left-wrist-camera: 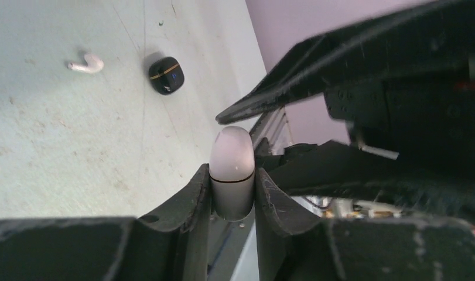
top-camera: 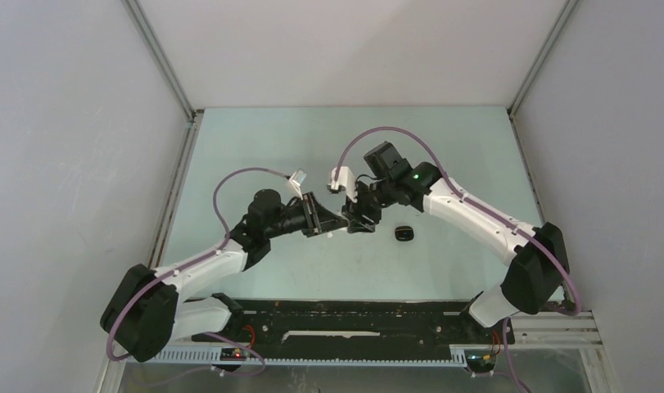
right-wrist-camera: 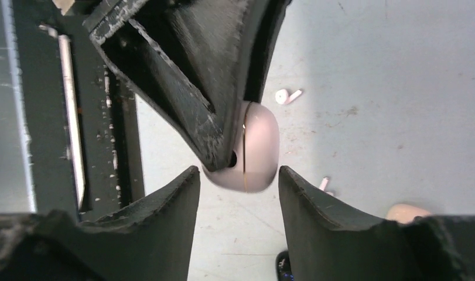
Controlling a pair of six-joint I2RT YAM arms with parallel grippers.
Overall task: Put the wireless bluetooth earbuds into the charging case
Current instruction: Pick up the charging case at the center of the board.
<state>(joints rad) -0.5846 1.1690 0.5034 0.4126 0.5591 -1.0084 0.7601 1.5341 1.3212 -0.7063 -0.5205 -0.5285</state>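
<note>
Pale green table (top-camera: 255, 147), scuffed, blk case (top-camera: 403, 232) on it, white earbud (left-wrist-camera: 85, 63) nr case

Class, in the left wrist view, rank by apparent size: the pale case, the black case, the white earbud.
1. pale case, but it is nearest the camera
2. black case
3. white earbud

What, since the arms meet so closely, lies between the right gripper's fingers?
The case, clamped by the left gripper, sits partly between the fingertips of the open right gripper; the right wrist view shows it.
</note>
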